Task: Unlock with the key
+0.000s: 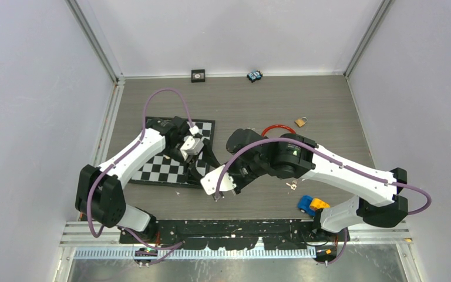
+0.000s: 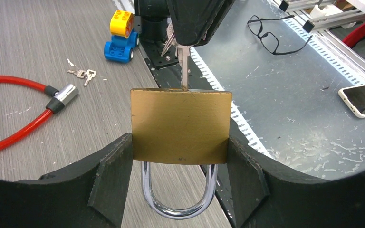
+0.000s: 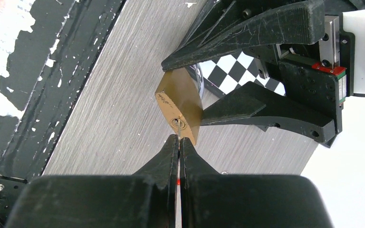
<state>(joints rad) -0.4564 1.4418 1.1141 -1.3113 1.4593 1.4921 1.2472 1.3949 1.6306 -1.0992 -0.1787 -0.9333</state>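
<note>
A brass padlock (image 2: 180,126) hangs above the table with my left gripper (image 2: 180,161) shut on its two sides. Its chrome shackle (image 2: 176,209) points back toward my wrist and looks closed. My right gripper (image 3: 179,140) is shut on a silver key (image 2: 184,66), whose blade enters the keyhole (image 3: 177,123) in the padlock's (image 3: 178,102) bottom face. In the right wrist view, most of the key is hidden between the fingers. From above, both grippers meet near the chessboard's front right corner, and the padlock is hidden there.
A checkered board (image 1: 170,167) lies under the left arm. A red cable lock (image 1: 277,129), a small padlock (image 1: 300,121), loose keys (image 1: 292,185) and a toy car (image 1: 312,204) lie to the right. Glasses (image 2: 266,35) and a phone (image 2: 363,99) lie beyond the table's near edge.
</note>
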